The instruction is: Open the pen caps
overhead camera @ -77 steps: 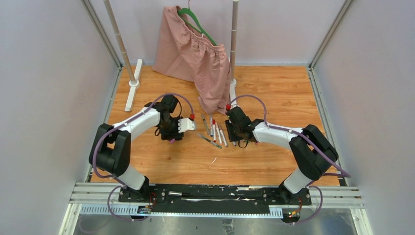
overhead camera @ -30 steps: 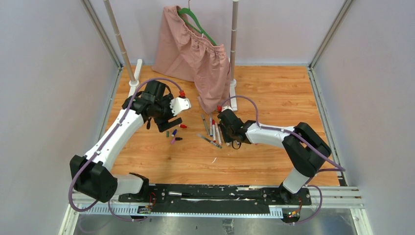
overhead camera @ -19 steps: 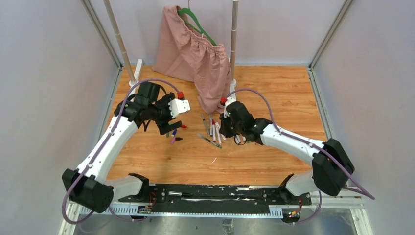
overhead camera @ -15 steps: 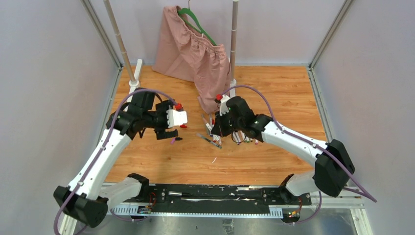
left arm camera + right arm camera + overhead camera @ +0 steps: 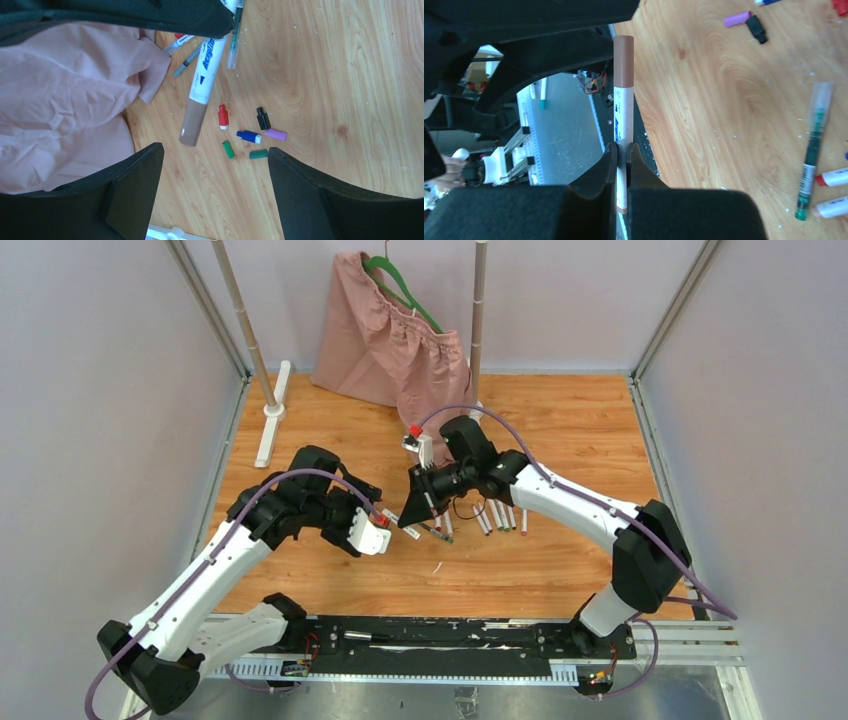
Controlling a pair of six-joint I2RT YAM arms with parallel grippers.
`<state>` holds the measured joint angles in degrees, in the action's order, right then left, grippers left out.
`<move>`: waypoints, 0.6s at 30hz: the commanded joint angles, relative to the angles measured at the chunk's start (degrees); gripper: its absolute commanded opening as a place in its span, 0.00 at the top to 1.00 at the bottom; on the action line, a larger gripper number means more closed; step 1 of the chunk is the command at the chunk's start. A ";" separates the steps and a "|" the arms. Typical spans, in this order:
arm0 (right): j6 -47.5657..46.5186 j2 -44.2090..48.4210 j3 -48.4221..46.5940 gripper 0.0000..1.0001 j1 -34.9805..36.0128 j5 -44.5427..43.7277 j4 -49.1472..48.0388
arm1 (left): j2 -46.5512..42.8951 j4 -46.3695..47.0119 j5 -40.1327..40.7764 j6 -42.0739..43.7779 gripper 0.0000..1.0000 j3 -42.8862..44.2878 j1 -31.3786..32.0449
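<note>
The right jaws are pressing together on a white pen [image 5: 622,127], pinching its barrel partway down. Its brown cap [image 5: 623,60] is sitting on the far end, and in the right wrist view the pen is pointing to 12 o'clock.

The left jaws are standing spread wide, with their dark fingers [image 5: 132,187] framing the bottom of the left wrist view and gripping nothing. In that view the capped end of the pen is hanging toward the gap between the fingers. It is close to the finger at 9 o'clock, though whether it is touching is hard to tell.

Six loose caps are lying on the wooden tabletop [image 5: 585,440] at 3 to 4 o'clock of the brown cap:
- The red cap [image 5: 223,116] is lying nearest to the brown cap.
- The black cap [image 5: 262,118] is lying at 3 o'clock of the red one.
- The blue cap [image 5: 249,136] is lying at 4 o'clock of the red one.
- The purple cap [image 5: 276,134] is lying just beside the blue one at 3 o'clock.
- The green cap [image 5: 228,149] is lying at 6 o'clock of the red one.
- The teal cap [image 5: 258,154] is lying at 3 o'clock of the green one.

A green pen [image 5: 811,160] with a clear cap is lying apart from them.

In the top view, the left arm [image 5: 215,565] and the right arm [image 5: 570,502] are meeting near the middle of the tabletop. A row of pens [image 5: 500,516] is lying at 3 o'clock of the right jaws. A pink skirt [image 5: 390,345] on a green hanger [image 5: 400,285] is hanging at 12 o'clock.
</note>
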<state>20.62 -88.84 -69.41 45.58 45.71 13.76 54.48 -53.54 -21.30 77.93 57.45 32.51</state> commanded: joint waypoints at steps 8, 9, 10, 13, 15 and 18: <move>2.32 -5.16 -6.01 1.00 2.44 7.17 3.35 | 2.12 -0.51 2.70 4.58 0.38 -0.50 1.91; 2.44 -5.53 -6.52 1.00 2.61 7.36 3.30 | 2.25 -0.51 2.67 4.57 0.43 -0.54 2.01; 2.59 -5.88 -7.06 1.00 2.65 7.51 3.23 | 2.28 -0.51 2.84 4.56 0.47 -0.62 2.11; 3.01 -6.81 -8.40 1.00 2.82 7.72 3.12 | 2.71 -0.51 3.83 4.20 0.56 -0.84 2.27; 3.03 -7.11 -8.46 1.00 2.76 7.41 3.13 | 2.80 -0.51 4.86 3.88 0.64 -0.78 2.24; 3.71 -7.86 -8.09 0.93 2.74 7.06 2.98 | 2.60 -0.51 5.52 3.11 0.82 -0.70 2.35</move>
<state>22.87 -95.31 -76.47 47.62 51.62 15.51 57.04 -53.69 -17.21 81.89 57.10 34.33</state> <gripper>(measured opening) 0.040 0.269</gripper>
